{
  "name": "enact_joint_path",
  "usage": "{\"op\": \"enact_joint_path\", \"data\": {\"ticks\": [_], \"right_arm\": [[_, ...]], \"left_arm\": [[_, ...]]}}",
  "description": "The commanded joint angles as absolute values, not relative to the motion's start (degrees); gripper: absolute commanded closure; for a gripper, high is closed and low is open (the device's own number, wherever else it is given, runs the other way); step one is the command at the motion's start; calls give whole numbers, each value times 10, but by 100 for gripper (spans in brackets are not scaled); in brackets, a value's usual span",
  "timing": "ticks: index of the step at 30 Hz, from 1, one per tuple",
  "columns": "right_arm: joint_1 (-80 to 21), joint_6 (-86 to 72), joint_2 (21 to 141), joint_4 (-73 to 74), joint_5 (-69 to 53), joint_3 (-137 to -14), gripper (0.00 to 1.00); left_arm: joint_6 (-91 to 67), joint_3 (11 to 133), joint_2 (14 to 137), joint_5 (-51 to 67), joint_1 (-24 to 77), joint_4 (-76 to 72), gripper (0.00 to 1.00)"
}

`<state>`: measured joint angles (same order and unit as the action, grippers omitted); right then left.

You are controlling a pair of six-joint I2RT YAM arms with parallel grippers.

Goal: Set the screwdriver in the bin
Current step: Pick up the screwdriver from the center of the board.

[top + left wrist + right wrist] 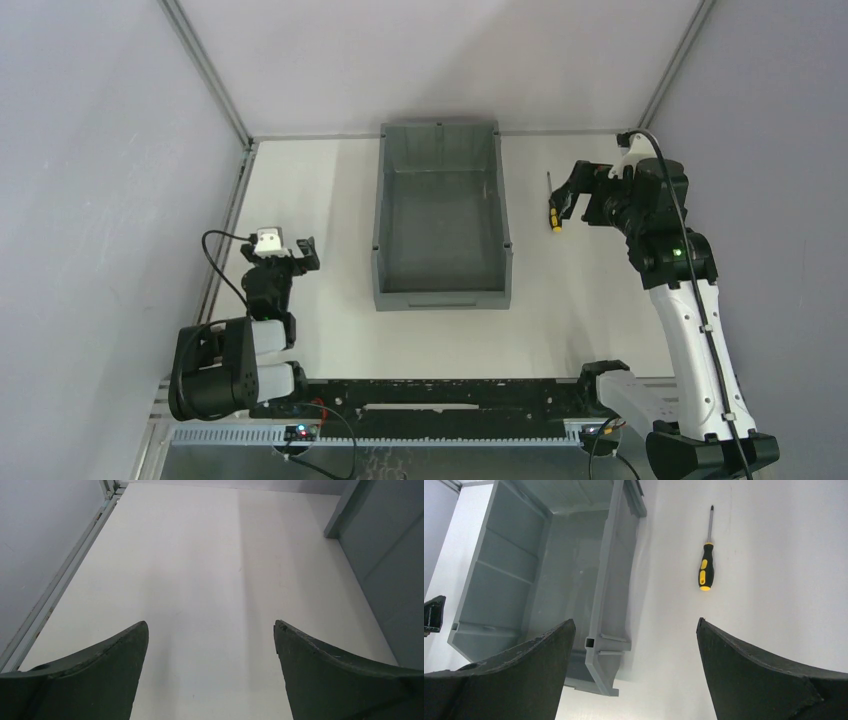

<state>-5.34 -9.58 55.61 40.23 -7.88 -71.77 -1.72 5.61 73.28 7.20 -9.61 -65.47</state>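
Observation:
The screwdriver (pixel 553 207) (pixel 705 571), yellow-and-black handle and thin dark shaft, lies flat on the white table to the right of the bin, tip pointing to the back wall. The grey bin (pixel 378 225) (pixel 599 585) stands in the middle of the table and nothing shows inside it. My right gripper (pixel 575 205) (pixel 634 622) hovers just right of the screwdriver, open, with nothing between its fingers. My left gripper (pixel 280 252) (pixel 211 624) is open over bare table left of the bin; the bin's outer wall (pixel 390 555) fills that view's right side.
Grey enclosure walls ring the table, with a metal rail (pixel 232 215) along the left edge. A black rail (pixel 440 395) runs across the near edge between the arm bases. The left gripper's finger (pixel 433 615) shows at the left edge of the right wrist view.

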Motion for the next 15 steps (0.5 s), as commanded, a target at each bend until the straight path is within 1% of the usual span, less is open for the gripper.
{"op": "enact_joint_path", "data": {"ticks": [1, 15], "right_arm": [[-57, -108, 546, 374, -77, -718, 0], [-57, -109, 530, 333, -79, -719, 0]], "left_arm": [[-24, 78, 726, 69, -94, -679, 0], [-24, 78, 726, 69, -94, -679, 0]]}}
